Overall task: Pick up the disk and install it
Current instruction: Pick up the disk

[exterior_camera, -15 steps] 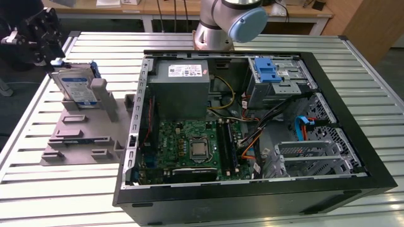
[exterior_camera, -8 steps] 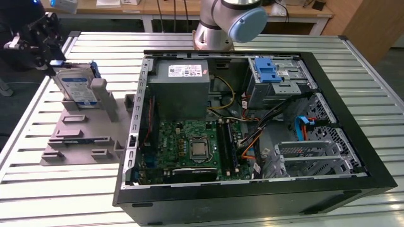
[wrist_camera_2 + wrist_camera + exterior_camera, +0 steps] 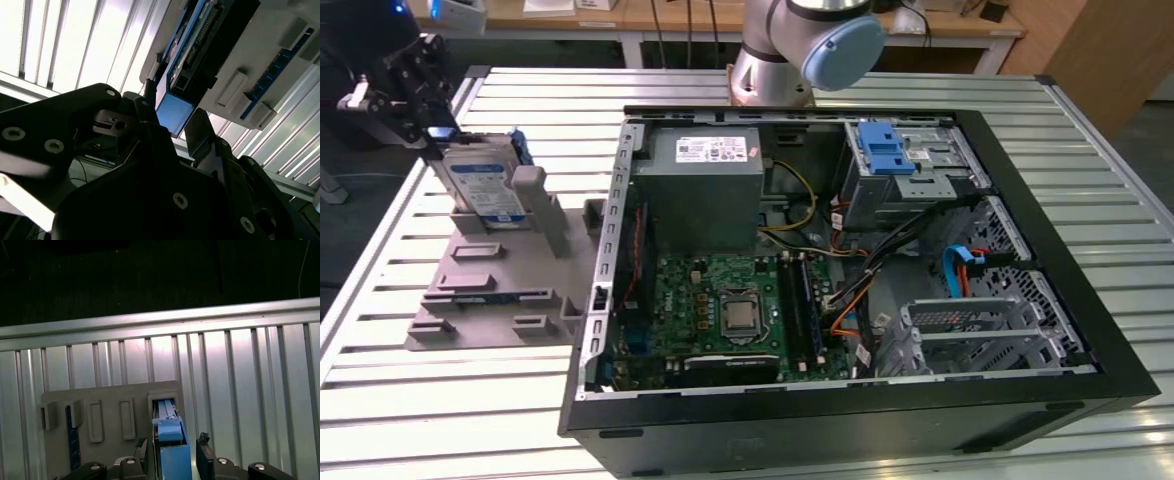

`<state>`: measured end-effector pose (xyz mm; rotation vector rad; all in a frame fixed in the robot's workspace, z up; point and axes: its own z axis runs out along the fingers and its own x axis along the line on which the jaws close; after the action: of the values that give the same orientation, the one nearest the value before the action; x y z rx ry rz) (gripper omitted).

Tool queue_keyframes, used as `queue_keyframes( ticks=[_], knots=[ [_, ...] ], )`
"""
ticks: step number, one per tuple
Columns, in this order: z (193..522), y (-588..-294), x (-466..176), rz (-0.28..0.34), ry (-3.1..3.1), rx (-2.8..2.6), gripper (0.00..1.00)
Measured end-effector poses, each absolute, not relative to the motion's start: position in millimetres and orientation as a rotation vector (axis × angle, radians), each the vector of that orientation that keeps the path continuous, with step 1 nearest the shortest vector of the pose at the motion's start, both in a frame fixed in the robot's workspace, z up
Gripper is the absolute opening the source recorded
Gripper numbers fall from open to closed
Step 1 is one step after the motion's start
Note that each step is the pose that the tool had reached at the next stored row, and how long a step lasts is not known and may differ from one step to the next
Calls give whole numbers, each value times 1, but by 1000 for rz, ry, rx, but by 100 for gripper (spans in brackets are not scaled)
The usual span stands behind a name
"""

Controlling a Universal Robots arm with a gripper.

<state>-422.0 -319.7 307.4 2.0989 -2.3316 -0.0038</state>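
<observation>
The disk (image 3: pixel 483 190) stands on edge in a grey holder block (image 3: pixel 494 290) on the exterior view's left, silver with a white-and-blue label and a blue carrier frame. My gripper (image 3: pixel 438 128) is at its upper far end. In the first wrist view the two fingers (image 3: pixel 202 447) straddle the blue carrier end of the disk (image 3: pixel 170 427), with a narrow dark gap on each side. In the second wrist view the gripper (image 3: pixel 172 112) flanks the same blue end, and the disk (image 3: pixel 192 55) runs away along the holder (image 3: pixel 260 55). The gripper is part shut around the disk.
An open computer case (image 3: pixel 1067 300) lies flat on the slatted metal table (image 3: pixel 400 400), right of the holder. Inside are a grey power-supply box (image 3: pixel 707 185), a motherboard (image 3: pixel 720 310), cables and a drive bay with a blue latch (image 3: pixel 887 150). The arm's base (image 3: pixel 787 50) stands behind the case.
</observation>
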Motion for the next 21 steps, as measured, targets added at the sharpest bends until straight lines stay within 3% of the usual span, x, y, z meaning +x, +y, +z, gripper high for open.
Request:
queue_keyframes(
  ticks=[21],
  knots=[
    [293, -320, -422, -4, -2316, 2116, 50]
  ],
)
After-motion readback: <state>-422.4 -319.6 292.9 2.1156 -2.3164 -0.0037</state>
